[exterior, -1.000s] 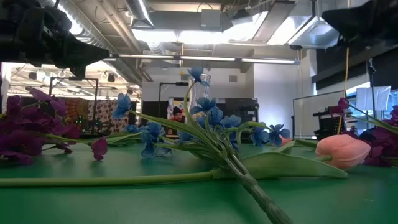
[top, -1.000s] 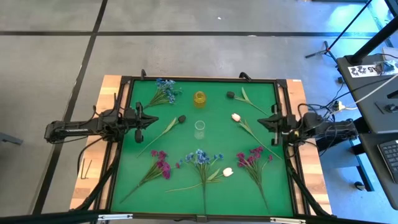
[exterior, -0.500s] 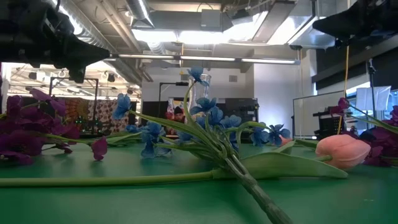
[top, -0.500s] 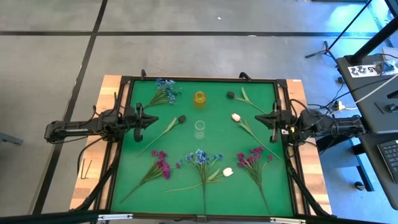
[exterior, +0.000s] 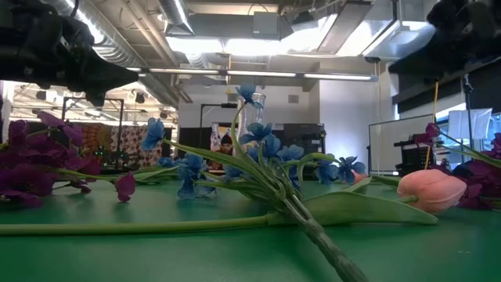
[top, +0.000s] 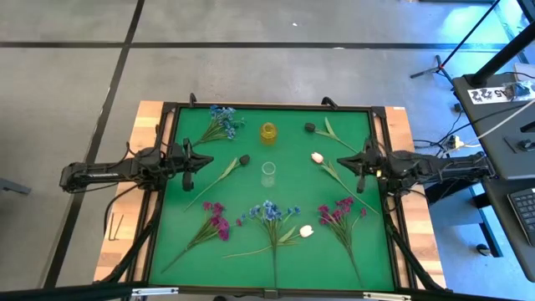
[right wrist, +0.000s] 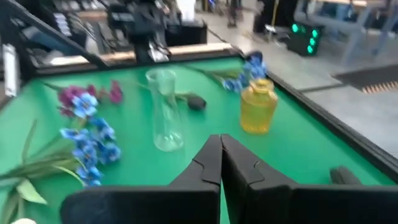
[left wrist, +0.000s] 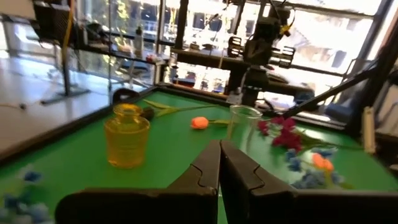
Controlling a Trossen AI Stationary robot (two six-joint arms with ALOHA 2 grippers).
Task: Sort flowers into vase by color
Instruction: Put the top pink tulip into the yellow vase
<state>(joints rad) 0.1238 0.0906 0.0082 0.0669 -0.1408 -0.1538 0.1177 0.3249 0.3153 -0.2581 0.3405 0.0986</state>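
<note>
Flowers lie flat on the green mat [top: 251,251]. There are blue sprays at the far left [top: 221,121] and near middle [top: 270,213], and magenta sprays near left [top: 216,220] and near right [top: 341,211]. White-pink tulips lie right of centre [top: 317,157] and near the front [top: 306,231]. Two dark-headed stems [top: 244,160] [top: 310,127] lie farther back. A yellow vase [top: 268,132] and a clear vase [top: 268,173] stand upright mid-mat. My left gripper [top: 209,161] is shut at the left edge. My right gripper [top: 343,160] is shut above the right edge, near the tulip's stem.
A black frame [top: 267,106] borders the mat on the wooden table. In the low view the blue spray [exterior: 258,157] and a pink tulip [exterior: 430,190] lie close to the camera. A person [exterior: 227,142] shows in the room beyond. Bare mat lies around both vases.
My right gripper has reached a little toward the table's left, farther over the mat's right edge, and has tipped slightly downward, staying shut. The flowers and vases have not moved.
</note>
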